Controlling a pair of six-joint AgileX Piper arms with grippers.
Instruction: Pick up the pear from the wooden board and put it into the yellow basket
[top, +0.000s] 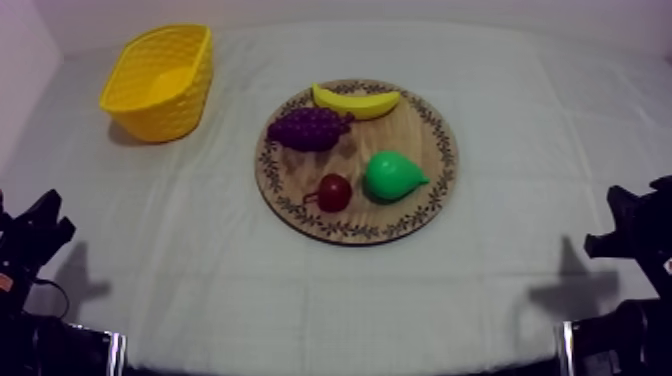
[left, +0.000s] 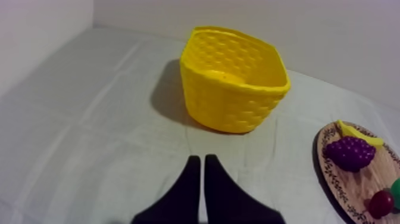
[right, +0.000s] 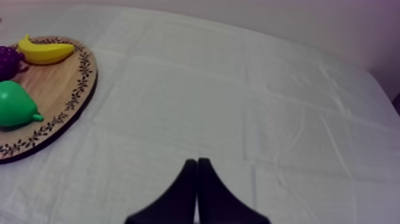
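Lying on the round wooden board (top: 441, 150), the green pear (top: 393, 176) is on the side nearer to my right arm, just beside the small red fruit (top: 334, 192). The grapes (top: 310, 128) and the banana (top: 356, 101) are on the far part of the same board, close to each other. The yellow basket (top: 175, 108) stands upright on the cloth (top: 520, 280) at the far left, well apart from the board. My left gripper (left: 202, 159) is well above the cloth in front of the basket, its fingers pressed together in a narrow wedge, holding nothing. My right gripper (right: 196, 162) is over the cloth beside the board, its fingers also together.
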